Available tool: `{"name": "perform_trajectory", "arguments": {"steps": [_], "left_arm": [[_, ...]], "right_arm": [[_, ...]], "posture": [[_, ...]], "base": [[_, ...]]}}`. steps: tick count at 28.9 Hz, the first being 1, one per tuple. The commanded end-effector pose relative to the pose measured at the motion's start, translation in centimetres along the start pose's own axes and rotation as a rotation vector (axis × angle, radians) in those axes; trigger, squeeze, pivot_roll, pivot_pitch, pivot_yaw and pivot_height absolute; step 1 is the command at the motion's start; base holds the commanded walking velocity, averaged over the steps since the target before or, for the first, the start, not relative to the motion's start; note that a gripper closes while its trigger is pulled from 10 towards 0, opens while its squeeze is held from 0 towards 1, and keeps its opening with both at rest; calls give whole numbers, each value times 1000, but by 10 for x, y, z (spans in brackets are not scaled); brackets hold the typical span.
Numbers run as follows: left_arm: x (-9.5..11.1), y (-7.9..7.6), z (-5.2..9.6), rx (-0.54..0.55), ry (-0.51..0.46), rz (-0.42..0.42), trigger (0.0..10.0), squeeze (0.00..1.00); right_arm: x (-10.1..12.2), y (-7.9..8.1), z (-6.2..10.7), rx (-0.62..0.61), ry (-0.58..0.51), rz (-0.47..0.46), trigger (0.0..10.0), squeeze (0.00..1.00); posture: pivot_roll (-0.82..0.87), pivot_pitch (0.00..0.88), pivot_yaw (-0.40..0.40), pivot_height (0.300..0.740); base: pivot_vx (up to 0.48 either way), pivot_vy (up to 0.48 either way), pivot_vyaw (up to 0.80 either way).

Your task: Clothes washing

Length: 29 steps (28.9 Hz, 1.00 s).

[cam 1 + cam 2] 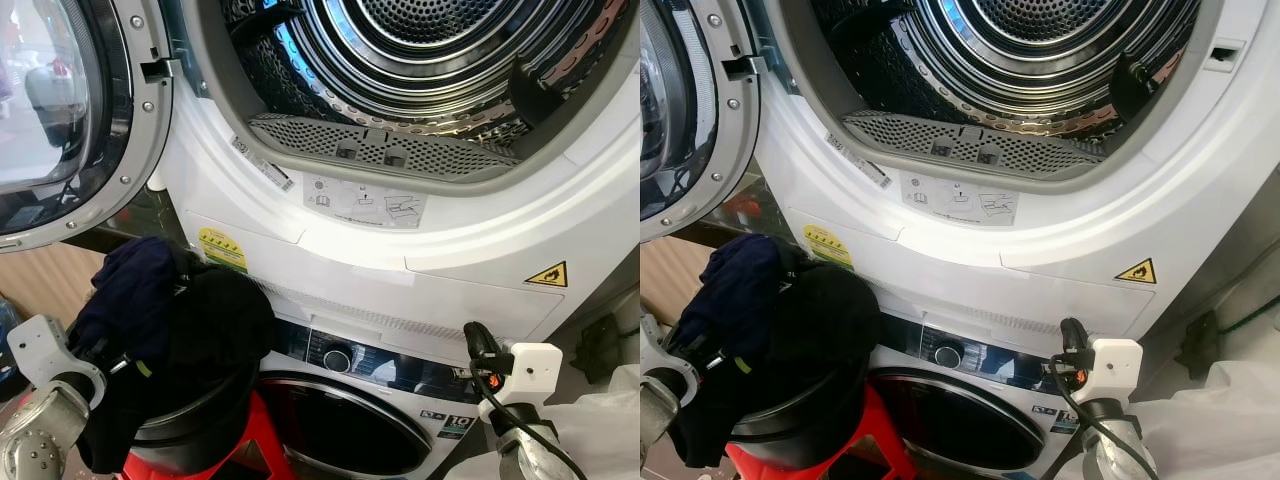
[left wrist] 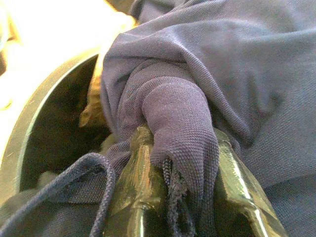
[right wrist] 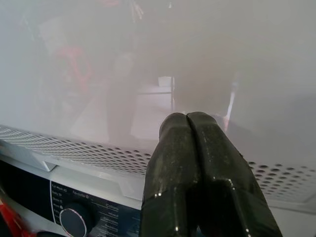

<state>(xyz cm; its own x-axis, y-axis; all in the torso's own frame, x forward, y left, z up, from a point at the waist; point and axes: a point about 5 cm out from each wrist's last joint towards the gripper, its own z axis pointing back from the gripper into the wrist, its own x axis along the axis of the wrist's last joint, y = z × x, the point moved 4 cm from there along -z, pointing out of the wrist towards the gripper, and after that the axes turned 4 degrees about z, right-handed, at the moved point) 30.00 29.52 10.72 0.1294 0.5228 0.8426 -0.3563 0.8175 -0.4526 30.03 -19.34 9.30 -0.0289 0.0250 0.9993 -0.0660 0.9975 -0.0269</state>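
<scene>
A heap of dark clothes (image 1: 190,330) fills a black bucket (image 1: 190,425) on a red stool (image 1: 255,440) at the lower left. My left gripper (image 2: 180,163) is shut on a fold of a navy garment (image 1: 130,290) (image 2: 207,74) at the top of the heap. The upper machine's drum (image 1: 420,60) stands open above, with its door (image 1: 60,110) swung out to the left. My right gripper (image 3: 190,123) is shut with nothing in it, held in front of the lower machine's control panel (image 1: 370,360) at the lower right.
The lower washer's round door (image 1: 340,425) is closed beside the stool. A white plastic bag (image 1: 610,420) lies at the far right. A perforated lint filter (image 1: 370,145) lines the drum's lower rim.
</scene>
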Motion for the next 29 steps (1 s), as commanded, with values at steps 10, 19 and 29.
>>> {"name": "perform_trajectory", "arguments": {"steps": [10,19,29], "left_arm": [[12,-92,32,-580,-79,-85,0,0],[5,-121,87,-1017,60,-99,0,0],[4,-148,127,-1376,188,-130,0,0]], "right_arm": [[-1,2,-3,12,6,-2,10000,0],[-3,1,-2,30,13,3,10000,0],[19,-14,-14,38,-49,-2,10000,0]], "posture": [[0,72,10,740],[2,73,12,740],[-3,64,18,740]], "base": [[0,0,0],[0,0,0],[0,0,0]]}}
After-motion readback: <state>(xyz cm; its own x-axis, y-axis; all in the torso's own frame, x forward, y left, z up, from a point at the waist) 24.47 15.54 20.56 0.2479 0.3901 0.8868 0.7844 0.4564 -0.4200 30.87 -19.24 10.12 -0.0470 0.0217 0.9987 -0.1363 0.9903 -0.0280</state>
